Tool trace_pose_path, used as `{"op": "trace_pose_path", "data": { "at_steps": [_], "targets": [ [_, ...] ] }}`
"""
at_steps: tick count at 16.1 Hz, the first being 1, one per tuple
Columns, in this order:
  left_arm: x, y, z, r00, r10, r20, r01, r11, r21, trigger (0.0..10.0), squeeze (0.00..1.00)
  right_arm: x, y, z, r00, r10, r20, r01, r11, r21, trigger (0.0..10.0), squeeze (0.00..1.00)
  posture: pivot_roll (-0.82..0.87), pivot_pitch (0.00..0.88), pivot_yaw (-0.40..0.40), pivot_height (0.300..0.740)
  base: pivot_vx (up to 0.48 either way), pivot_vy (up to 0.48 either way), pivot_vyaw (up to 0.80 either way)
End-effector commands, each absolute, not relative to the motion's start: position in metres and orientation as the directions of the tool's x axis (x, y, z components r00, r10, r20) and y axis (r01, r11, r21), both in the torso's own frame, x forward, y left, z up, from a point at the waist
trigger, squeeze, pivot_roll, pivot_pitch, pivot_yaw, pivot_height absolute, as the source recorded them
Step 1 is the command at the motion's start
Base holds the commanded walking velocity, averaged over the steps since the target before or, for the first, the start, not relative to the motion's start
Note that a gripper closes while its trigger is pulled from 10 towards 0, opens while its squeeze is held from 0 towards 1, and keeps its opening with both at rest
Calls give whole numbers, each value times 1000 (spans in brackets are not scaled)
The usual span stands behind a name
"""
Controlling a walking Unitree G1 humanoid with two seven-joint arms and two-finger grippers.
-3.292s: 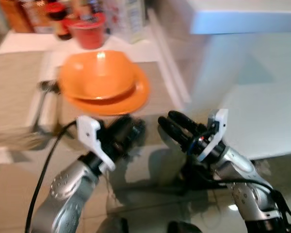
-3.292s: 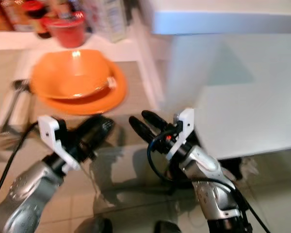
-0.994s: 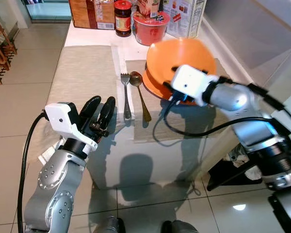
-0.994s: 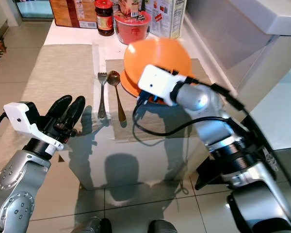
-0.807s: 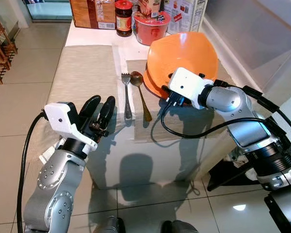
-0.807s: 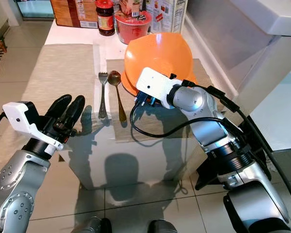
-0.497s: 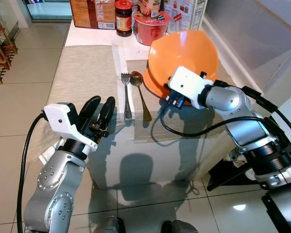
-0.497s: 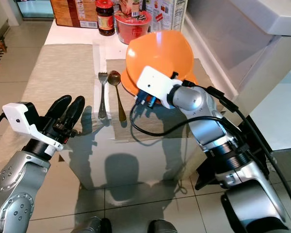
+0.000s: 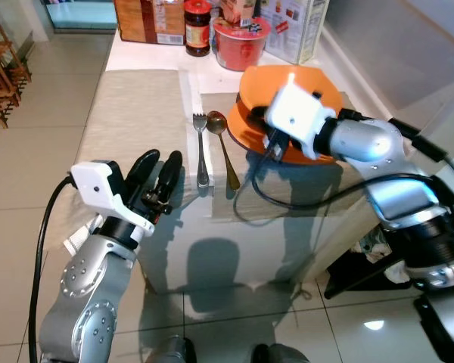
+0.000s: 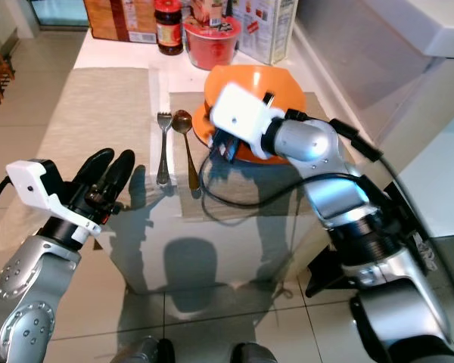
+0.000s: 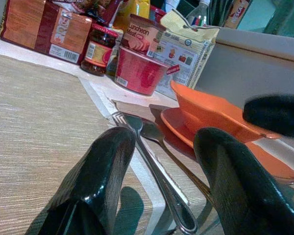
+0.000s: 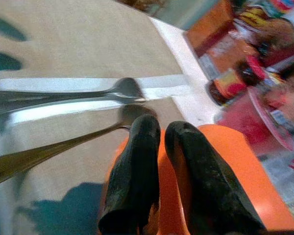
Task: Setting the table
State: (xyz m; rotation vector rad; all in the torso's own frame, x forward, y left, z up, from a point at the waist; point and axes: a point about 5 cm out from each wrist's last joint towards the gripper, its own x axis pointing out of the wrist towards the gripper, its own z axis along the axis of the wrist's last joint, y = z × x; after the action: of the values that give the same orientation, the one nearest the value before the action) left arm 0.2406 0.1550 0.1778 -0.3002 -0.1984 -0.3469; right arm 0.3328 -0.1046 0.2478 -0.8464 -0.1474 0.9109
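On the right-hand placemat (image 9: 299, 178) the orange bowl (image 9: 287, 87) sits in the orange plate (image 10: 246, 155), its near rim pinched between the closed fingers of the right tool (image 12: 161, 161). Just left of the plate lie a fork (image 9: 201, 147) and spoon (image 9: 225, 155). Off the surface's (image 9: 140, 106) near edge, the left tool (image 9: 160, 180) hovers, fingers parted and empty.

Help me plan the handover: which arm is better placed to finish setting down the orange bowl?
Right. The right gripper pinches the orange bowl's rim over the orange plate; the open left gripper hovers off the table edge.
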Motion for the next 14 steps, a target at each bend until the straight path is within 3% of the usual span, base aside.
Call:
{"op": "trace_pose_path", "data": {
  "at_steps": [1,5,8,10,13,14],
  "targets": [
    [238,153,180,918,-308,251,367,898,-241,10000,0,328,-109,247,594,757,-273,-664,270,-697,10000,1000,-45,128,-54,740,0,0,0],
    [238,151,179,917,-312,250,372,895,-248,10000,0,338,-128,277,693,682,-234,-539,275,-796,10000,1000,-49,122,-60,740,0,0,0],
    [238,150,179,913,-323,250,383,889,-250,10000,0,334,-124,273,675,674,-299,-566,213,-796,10000,1000,-51,123,-62,740,0,0,0],
    [238,148,179,910,-329,253,390,886,-249,10000,0,341,-131,261,718,594,-362,-555,174,-814,10000,1000,-48,121,-64,740,0,0,0],
    [237,148,180,910,-327,256,389,886,-251,10000,0,355,-141,267,809,495,-318,-480,241,-844,10000,1000,-46,121,-66,740,0,0,0],
    [236,148,180,910,-326,256,389,886,-252,10000,0,358,-142,272,837,465,-290,-442,259,-859,10000,0,-46,125,-64,740,0,0,0]
  ]
}}
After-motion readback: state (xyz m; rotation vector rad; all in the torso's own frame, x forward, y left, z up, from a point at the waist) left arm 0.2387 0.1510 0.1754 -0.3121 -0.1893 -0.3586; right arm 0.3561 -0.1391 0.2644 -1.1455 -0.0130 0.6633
